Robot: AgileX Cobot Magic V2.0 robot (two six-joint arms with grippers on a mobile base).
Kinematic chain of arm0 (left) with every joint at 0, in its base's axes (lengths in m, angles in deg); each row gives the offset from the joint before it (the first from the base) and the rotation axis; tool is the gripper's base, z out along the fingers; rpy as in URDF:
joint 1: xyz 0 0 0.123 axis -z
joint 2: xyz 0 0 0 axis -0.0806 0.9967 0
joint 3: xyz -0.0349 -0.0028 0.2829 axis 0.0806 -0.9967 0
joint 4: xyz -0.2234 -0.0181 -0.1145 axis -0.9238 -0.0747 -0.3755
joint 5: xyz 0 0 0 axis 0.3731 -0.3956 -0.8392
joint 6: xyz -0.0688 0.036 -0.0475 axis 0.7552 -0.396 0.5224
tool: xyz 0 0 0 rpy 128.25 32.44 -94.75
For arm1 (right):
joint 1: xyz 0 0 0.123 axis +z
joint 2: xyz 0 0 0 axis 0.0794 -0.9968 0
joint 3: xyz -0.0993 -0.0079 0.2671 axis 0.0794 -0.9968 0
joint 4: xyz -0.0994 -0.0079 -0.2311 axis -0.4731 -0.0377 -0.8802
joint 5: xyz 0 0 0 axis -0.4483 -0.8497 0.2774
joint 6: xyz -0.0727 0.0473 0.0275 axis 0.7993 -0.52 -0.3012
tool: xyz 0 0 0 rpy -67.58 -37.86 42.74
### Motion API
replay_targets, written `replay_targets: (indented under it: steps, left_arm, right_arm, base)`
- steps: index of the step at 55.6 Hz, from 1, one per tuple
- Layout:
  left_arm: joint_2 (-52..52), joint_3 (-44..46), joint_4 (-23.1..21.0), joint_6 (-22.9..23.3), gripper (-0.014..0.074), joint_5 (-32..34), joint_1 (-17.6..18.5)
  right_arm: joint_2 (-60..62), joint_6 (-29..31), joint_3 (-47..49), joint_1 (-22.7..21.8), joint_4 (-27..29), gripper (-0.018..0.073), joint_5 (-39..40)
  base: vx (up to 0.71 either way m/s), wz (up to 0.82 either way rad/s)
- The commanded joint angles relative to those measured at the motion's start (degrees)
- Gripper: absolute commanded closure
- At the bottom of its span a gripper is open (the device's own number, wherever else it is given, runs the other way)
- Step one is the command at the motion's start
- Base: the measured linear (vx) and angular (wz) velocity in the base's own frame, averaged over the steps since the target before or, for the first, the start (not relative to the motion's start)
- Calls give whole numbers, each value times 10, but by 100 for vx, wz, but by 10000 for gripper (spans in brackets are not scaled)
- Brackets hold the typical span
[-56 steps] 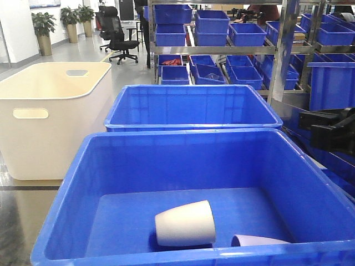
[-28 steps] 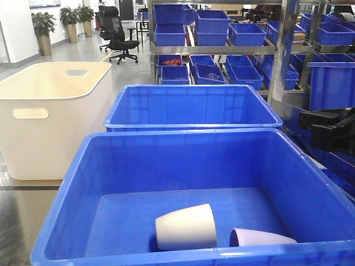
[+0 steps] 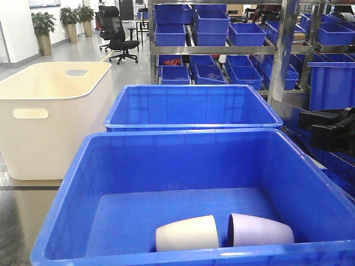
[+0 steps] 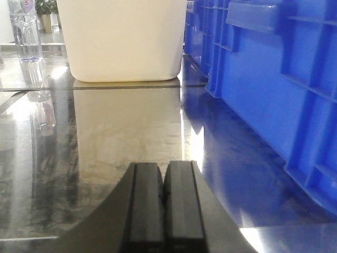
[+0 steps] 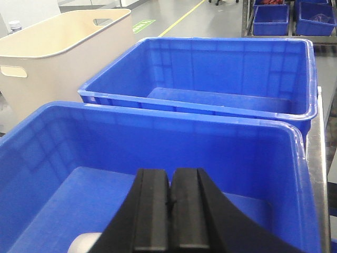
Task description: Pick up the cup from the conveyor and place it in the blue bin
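Note:
The near blue bin (image 3: 75,183) fills the lower front view. Two cups lie on their sides on its floor, side by side: a cream cup (image 3: 187,234) and a lilac cup (image 3: 259,230). My right gripper (image 5: 170,174) is shut and empty, hovering over this bin (image 5: 158,117); a bit of the cream cup (image 5: 84,243) shows at its lower left. My left gripper (image 4: 164,168) is shut and empty, low over a glossy surface to the left of the bin's outer wall (image 4: 263,79). The conveyor is out of view.
A second blue bin (image 3: 191,105) stands behind the near one. A cream tub with handle cut-outs (image 3: 50,111) stands to the left. Steel shelves with small blue bins (image 3: 222,33) stand behind. A black machine part (image 3: 333,130) juts in at the right edge.
The lilac cup has rolled left and further into view, ending against the cream cup. The cream cup has shifted slightly toward the near wall.

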Motion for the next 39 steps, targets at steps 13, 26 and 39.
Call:
replay_targets:
  steps: [13,26,39]
  left_arm:
    - [-3,-3,0,4,555,45,-1]
    - [-3,-3,0,4,555,45,-1]
    - [-3,-3,0,4,555,45,-1]
  right_arm:
    - [8,2,19,1,9,571,46]
    - [19,-5,18,4,37,568,36]
    - [91,-9,18,55,52,568,31]
  base:
    - [0,0]
    - [0,0]
    - [0,0]
